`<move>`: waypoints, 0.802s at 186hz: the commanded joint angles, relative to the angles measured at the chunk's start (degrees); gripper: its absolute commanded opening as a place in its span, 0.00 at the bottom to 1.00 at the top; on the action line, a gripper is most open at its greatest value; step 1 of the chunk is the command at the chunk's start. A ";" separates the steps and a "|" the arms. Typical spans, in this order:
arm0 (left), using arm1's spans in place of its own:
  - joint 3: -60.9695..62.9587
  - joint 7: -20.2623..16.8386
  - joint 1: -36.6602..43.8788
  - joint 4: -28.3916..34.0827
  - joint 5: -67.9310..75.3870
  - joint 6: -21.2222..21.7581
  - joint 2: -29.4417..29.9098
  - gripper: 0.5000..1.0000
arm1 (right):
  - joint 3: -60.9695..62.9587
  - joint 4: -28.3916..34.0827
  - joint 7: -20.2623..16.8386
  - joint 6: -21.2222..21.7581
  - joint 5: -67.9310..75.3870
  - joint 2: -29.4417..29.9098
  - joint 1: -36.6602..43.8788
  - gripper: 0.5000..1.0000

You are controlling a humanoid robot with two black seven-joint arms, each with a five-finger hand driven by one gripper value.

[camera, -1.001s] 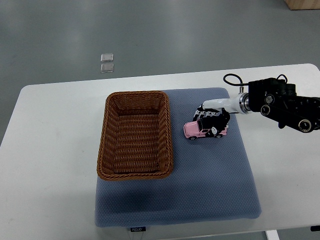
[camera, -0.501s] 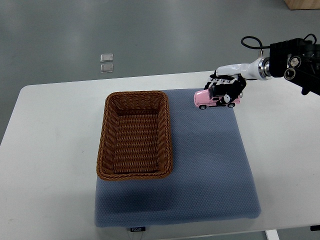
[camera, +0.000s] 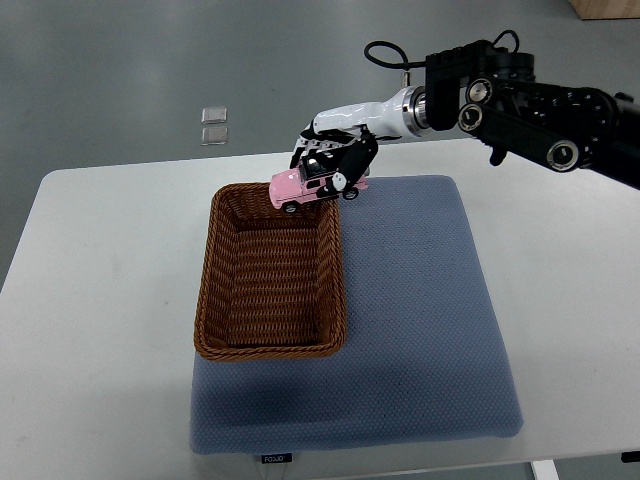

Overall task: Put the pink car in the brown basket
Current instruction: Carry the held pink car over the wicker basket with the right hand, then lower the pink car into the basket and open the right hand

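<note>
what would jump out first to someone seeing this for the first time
The small pink toy car, gripped in the robot's right hand, hangs tilted over the far right corner of the brown woven wicker basket. The basket sits on the left part of a blue-grey padded mat on the white table.

Blue mat [camera: 420, 340] on white table [camera: 100, 330]

One pink car [camera: 304, 187], one brown basket [camera: 270, 272], one blue mat [camera: 420, 330], one white worktop [camera: 100, 330] — and two small clear squares [camera: 214, 125] on the floor beyond.
</note>
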 commanded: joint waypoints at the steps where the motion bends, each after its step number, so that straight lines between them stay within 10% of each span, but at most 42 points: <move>1: 0.00 -0.01 0.00 -0.03 -0.01 0.00 0.00 1.00 | -0.10 -2.52 0.08 -1.02 0.13 4.52 -1.54 0.00; 137: 0.17 0.08 0.00 -0.11 0.08 -0.44 0.00 1.00 | -0.36 -8.76 1.05 -12.88 -0.66 10.40 -14.03 0.00; 139: 0.17 0.08 0.00 -0.11 0.08 -0.44 0.00 1.00 | -0.28 -8.76 1.05 -13.06 -0.66 10.40 -14.20 0.18; 149: 0.17 0.08 0.00 -0.11 0.08 -0.44 0.00 1.00 | 0.16 -8.76 1.14 -13.06 -0.57 10.40 -14.29 0.41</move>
